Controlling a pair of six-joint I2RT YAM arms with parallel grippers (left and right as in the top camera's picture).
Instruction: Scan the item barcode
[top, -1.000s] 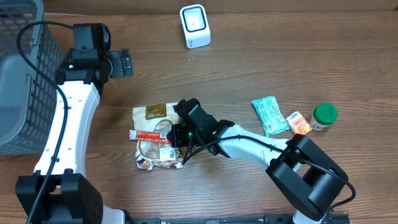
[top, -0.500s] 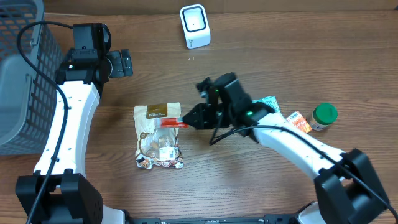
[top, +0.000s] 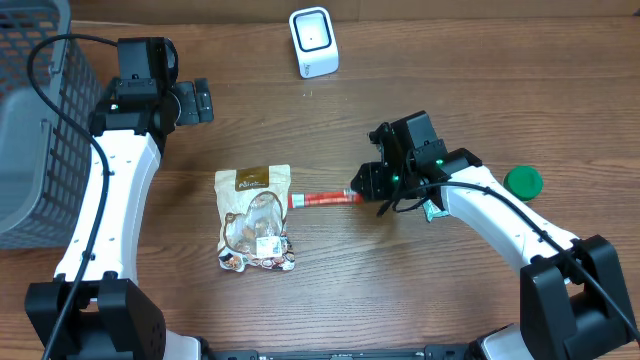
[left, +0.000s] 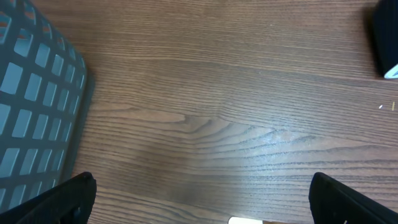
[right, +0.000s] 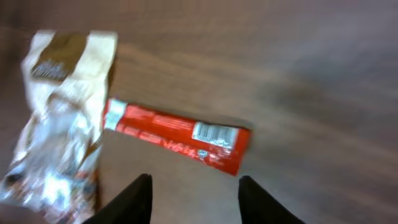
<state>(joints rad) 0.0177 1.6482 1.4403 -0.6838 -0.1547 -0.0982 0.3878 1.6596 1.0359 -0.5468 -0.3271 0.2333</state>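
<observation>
A brown wood-grain table (top: 480, 90) is shown from above. A grey mesh basket (top: 30, 120) is set left of the snack bag (top: 255, 220), and a white scanner (top: 313, 42) beyond it. The red bar (top: 325, 198) is laid flat just right of the bag, barcode up. The right gripper (top: 365, 186) is parted and empty at the bar's far end. The left gripper (top: 205, 100) is spread wide beyond the bag. Compared with a second earlier, the bar is no longer pinched over the bag.

Left arm (top: 118, 190) runs straight up the left side, and the left hand (top: 195, 101) points right, fingers spread as wide as they go. Right arm (top: 500, 215) sweeps in from the lower right; the right hand (top: 366, 184) tips downward, fingers (right: 134, 198) parted.
</observation>
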